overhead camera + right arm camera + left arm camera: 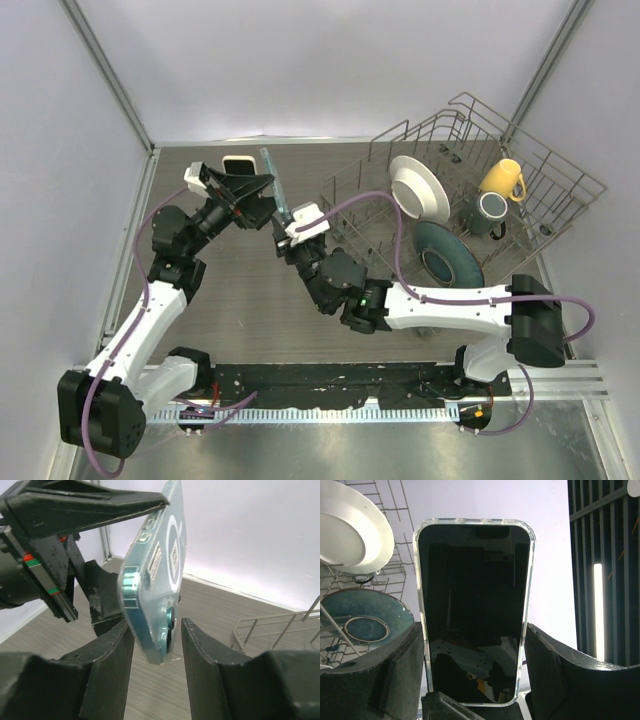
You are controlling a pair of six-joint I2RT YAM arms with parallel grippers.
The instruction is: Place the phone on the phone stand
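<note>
The phone [272, 170], teal-backed in a clear case, is held up in the air, edge-on in the top view. My left gripper [268, 198] is shut across its width; in the left wrist view the dark screen [472, 605] fills the space between my fingers [395, 675]. My right gripper [284, 232] is open around the phone's camera end [155, 580]: the left pad is against it and a gap shows on the right. A small white block with a dark middle [237, 163] lies behind the left gripper; it may be the phone stand.
A wire dish rack [560, 195] stands at the back right. It holds a white plate [418, 187], a blue plate [448, 255], a yellow mug [502, 180] and a grey mug [490, 210]. The table is dark wood grain.
</note>
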